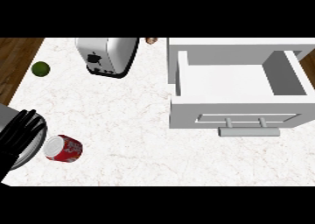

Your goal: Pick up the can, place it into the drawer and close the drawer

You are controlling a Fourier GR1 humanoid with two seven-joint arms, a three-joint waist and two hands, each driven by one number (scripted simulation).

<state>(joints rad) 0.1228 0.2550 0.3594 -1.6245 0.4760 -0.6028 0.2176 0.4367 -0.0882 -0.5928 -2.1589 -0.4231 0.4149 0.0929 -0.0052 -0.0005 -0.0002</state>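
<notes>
Head view: left hand point(16, 133) at the left edge, dark fingers point(27, 124) straight and bunched close together, holding nothing; the red soda can point(64, 148) stands upright just off the fingertips on their right, very near or touching, cannot tell which. Right hand does not show. Risk as I judge it: the upright can may tip over, so a nudge from straight fingers could send it away across the marble counter point(121, 113) rather than into the palm; the fingers need to open round it before closing. Second risk: carry path is long, the open drawer point(241, 85) sits well apart to the far right of the fingers, and its front panel and handle point(248, 130) face the hand, so a low carry could clip the front wall. Drawer interior looks bare. Other things: toaster point(108, 57) up and right of the fingers, lime point(40, 68) above them, a small brown thing point(151, 40) beyond the toaster, too small to name. None of them stands between the can and the drawer.
</notes>
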